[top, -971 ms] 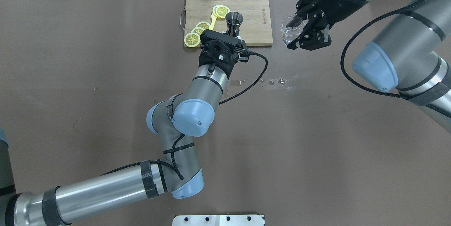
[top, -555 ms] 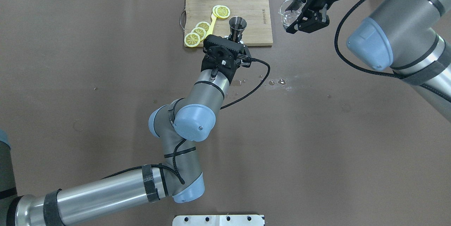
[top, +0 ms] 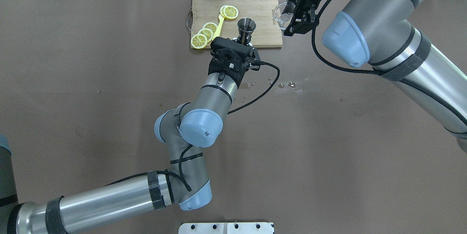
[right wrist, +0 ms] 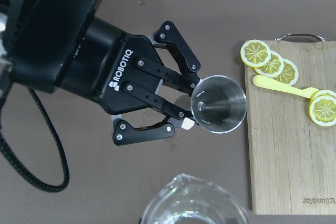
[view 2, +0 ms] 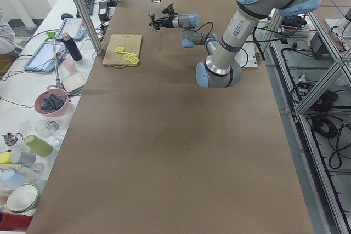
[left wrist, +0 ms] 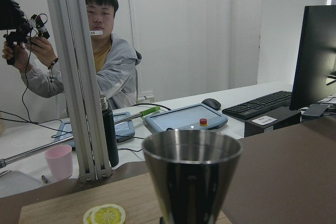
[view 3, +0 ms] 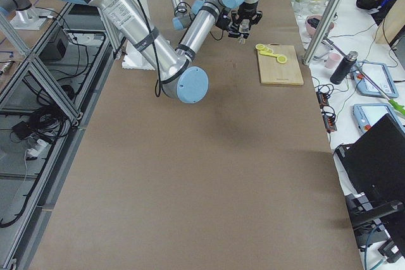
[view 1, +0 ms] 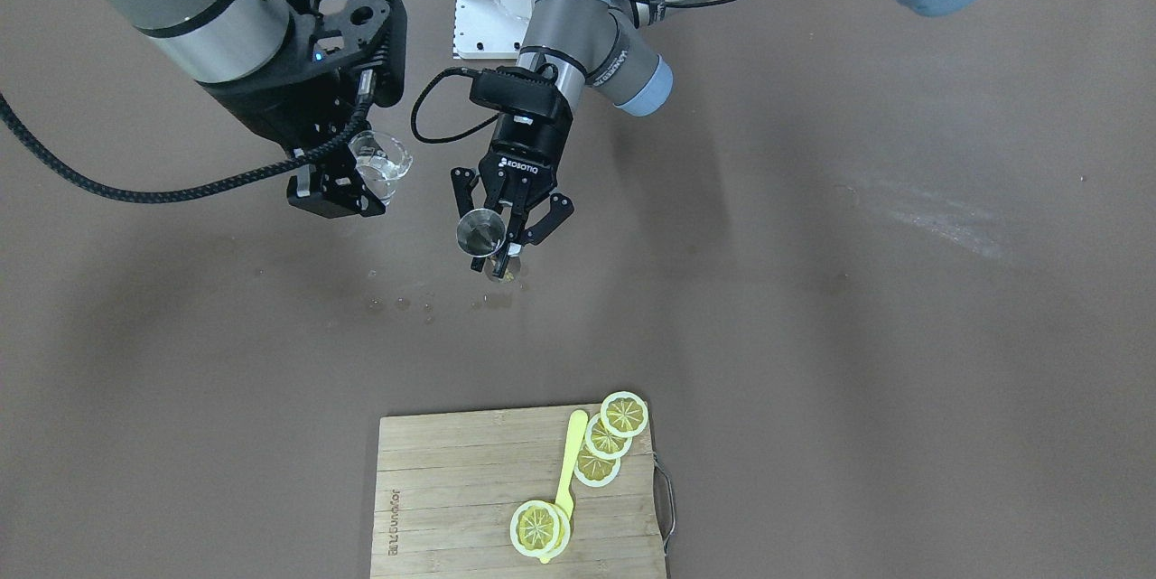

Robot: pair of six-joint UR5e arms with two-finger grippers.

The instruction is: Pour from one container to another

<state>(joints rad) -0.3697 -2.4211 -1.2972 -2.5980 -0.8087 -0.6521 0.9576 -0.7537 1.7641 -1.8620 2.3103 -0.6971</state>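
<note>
The left pincer (view 1: 497,254) is clamped on the narrow waist of the steel jigger (view 1: 480,233), holding it upright, mouth up, above the brown surface (view 1: 813,308). Near it, the right pincer (view 1: 359,191) grips the clear glass beaker (view 1: 381,165), which has clear liquid inside. Farther out lies a wooden cutting board (view 1: 452,489) with lemon slices (view 1: 624,414).

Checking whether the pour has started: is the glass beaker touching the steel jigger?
Apart. The front-facing view shows a wide gap between the beaker and the jigger; the right wrist view shows them separate too.
</note>
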